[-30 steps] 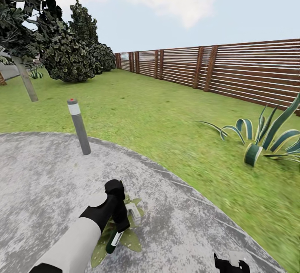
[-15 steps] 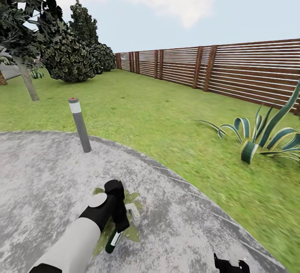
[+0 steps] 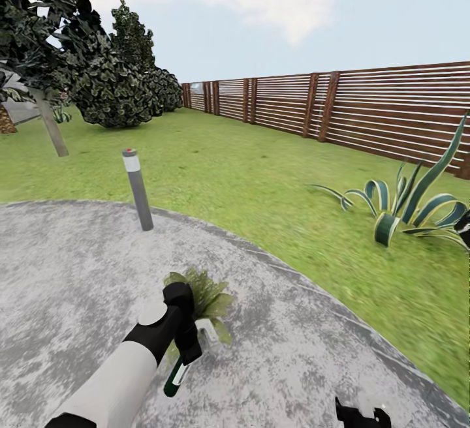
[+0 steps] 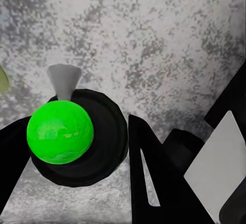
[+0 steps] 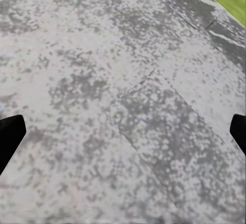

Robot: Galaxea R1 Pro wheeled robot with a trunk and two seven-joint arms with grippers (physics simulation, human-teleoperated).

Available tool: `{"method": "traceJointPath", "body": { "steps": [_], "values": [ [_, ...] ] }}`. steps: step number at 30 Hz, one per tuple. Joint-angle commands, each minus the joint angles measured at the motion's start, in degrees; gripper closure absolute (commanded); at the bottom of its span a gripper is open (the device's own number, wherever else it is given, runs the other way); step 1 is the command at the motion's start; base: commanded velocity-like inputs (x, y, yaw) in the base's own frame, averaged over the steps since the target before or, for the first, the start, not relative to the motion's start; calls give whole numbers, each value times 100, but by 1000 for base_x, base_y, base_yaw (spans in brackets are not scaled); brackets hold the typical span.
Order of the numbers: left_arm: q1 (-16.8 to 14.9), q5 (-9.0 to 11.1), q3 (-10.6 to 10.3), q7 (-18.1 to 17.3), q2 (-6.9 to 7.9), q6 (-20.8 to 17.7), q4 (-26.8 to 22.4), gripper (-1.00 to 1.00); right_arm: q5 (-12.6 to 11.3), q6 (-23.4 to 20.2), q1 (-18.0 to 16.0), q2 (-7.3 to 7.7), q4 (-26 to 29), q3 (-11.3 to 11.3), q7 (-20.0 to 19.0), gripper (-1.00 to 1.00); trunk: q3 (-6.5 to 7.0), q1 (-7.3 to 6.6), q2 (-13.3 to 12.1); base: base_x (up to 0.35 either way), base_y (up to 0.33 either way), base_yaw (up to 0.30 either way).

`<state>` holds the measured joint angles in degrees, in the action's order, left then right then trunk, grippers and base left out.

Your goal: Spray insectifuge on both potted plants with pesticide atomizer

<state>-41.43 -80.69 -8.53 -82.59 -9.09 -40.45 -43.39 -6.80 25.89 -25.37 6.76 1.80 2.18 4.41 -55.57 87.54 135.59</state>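
Bare paved patio [image 3: 65,284] all round, grey post [image 3: 138,189] beyond, potted plant [image 3: 203,295] just ahead of left tool [image 3: 188,348]

Bright, even daylight with no cast shadows; lawn [image 3: 261,180] blurs toward the right edge.

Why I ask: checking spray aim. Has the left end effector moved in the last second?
Yes. Against the potted plant, the left end effector has drawn back toward the robot; the leaves, earlier beneath it, now lie beyond it.
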Motion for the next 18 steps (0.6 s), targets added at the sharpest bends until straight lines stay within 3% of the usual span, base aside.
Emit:
{"method": "traceJointPath", "body": {
  "steps": [1,18],
  "values": [
    [-2,-34,-7,-37,6,-60,-4,100,-53,21,-3,0,-4,28,-2,-100,-5,-4,2,-300,148,0],
    [12,-14,0,167,21,-56,-3,100,-51,21,-3,0,-4,28,-2,-100,-5,-4,2,-318,67,0]
  ]
}}
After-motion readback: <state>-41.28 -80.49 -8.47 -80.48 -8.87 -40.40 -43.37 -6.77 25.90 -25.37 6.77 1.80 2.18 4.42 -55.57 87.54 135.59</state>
